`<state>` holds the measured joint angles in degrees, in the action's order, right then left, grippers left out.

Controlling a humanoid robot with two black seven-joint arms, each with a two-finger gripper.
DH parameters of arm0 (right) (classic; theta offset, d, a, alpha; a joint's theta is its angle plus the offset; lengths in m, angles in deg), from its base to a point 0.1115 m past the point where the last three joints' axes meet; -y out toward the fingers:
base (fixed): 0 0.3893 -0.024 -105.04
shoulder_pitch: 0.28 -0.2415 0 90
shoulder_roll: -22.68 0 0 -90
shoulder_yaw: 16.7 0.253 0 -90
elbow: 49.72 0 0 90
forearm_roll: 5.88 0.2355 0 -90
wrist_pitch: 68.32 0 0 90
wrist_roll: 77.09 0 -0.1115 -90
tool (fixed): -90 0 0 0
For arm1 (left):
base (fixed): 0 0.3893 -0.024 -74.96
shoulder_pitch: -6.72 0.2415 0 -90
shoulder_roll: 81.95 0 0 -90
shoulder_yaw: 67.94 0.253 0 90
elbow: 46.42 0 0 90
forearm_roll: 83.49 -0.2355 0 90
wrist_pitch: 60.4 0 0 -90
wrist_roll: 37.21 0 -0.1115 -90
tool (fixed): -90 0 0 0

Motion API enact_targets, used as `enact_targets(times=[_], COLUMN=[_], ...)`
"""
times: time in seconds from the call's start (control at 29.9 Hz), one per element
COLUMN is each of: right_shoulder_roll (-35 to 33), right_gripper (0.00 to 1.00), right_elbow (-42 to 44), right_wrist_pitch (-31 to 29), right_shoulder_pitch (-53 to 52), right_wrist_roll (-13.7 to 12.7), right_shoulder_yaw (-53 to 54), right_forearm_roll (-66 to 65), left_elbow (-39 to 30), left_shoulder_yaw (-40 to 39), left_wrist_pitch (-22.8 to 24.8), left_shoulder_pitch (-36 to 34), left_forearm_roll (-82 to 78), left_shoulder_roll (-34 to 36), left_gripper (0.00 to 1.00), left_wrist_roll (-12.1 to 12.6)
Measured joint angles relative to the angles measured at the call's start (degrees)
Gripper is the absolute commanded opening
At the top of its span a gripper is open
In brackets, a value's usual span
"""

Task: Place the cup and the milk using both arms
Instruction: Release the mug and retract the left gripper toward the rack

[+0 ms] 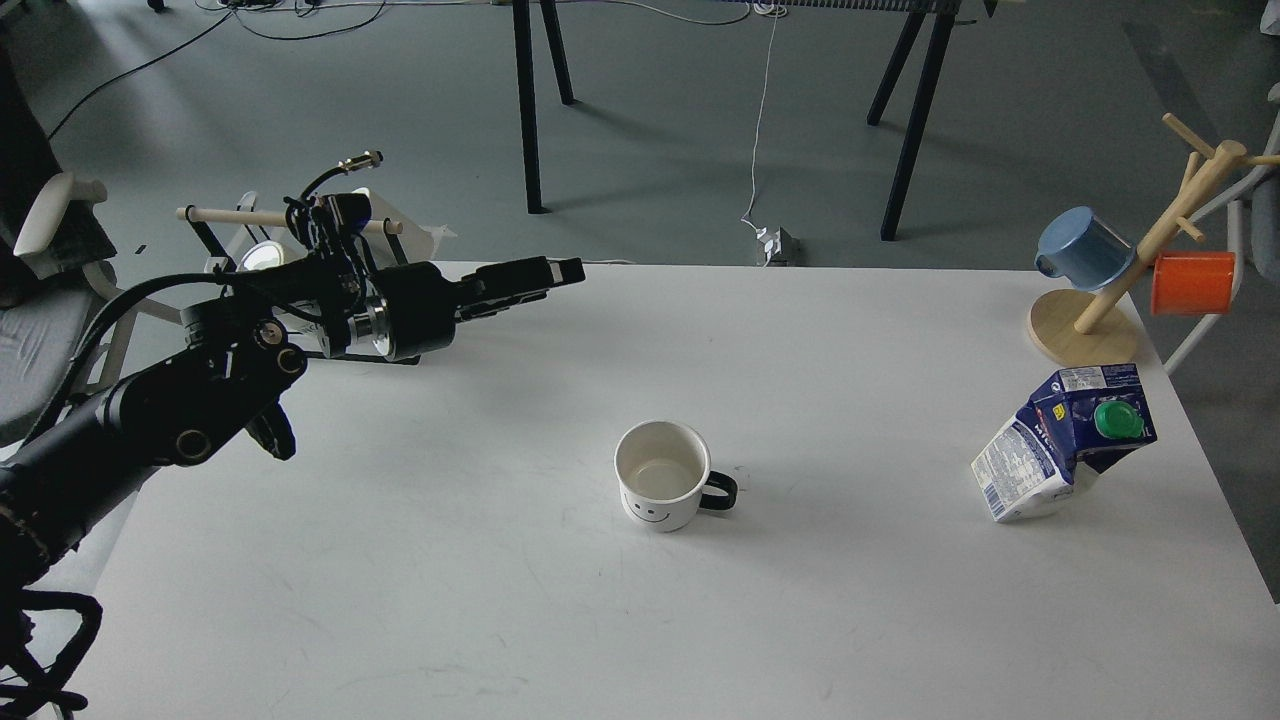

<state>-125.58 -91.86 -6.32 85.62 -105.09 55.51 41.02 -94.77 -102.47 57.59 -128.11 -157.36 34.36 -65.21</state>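
The cup, a white mug with a black handle and a smiley face, stands upright and alone near the middle of the white table, its handle pointing right. The milk, a dark-blue and white carton with a green cap, stands upright near the table's right edge. My left gripper is raised over the table's far left, well up and left of the cup; its fingers look slightly apart and hold nothing. My right arm is out of view.
A black wire rack with white lettered mugs stands at the far left corner, partly behind my left arm. A wooden mug tree with a blue cup and an orange cup stands at the far right corner.
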Motion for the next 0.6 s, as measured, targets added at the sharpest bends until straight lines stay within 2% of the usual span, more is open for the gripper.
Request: enact_targets(times=[0.1, 0.27, 0.43, 0.6], right_shoulder_roll=[-0.2, 0.09, 3.31, 7.82], right_gripper=[0.98, 0.98, 0.99, 0.99], right_elbow=[-1.04, -4.01, -11.78, -14.15], right_wrist_pitch=[0.0, 0.0, 0.0, 0.0], right_shoulder_pitch=[5.84, 14.63, 20.84, 22.41], right_wrist_roll=[0.0, 0.0, 0.0, 0.02], right_shoulder_yaw=[-0.05, -0.51, -1.07, -3.22], right_forearm_roll=[0.23, 1.04, 1.17, 0.69], left_elbow=[0.08, 0.11, 0.04, 0.0], left_shoulder_yaw=[-0.06, -0.15, -0.09, 0.17], left_wrist_pitch=[0.0, -0.01, -0.01, 0.01], left_shoulder_pitch=[-0.1, 0.11, 0.88, 1.33], left_forearm_roll=[11.05, 19.93, 22.75, 22.91], left_shoulder_roll=[6.83, 14.97, 17.33, 17.4], left_gripper=[0.85, 0.85, 0.85, 0.85], left_wrist_roll=[0.0, 0.0, 0.0, 0.0])
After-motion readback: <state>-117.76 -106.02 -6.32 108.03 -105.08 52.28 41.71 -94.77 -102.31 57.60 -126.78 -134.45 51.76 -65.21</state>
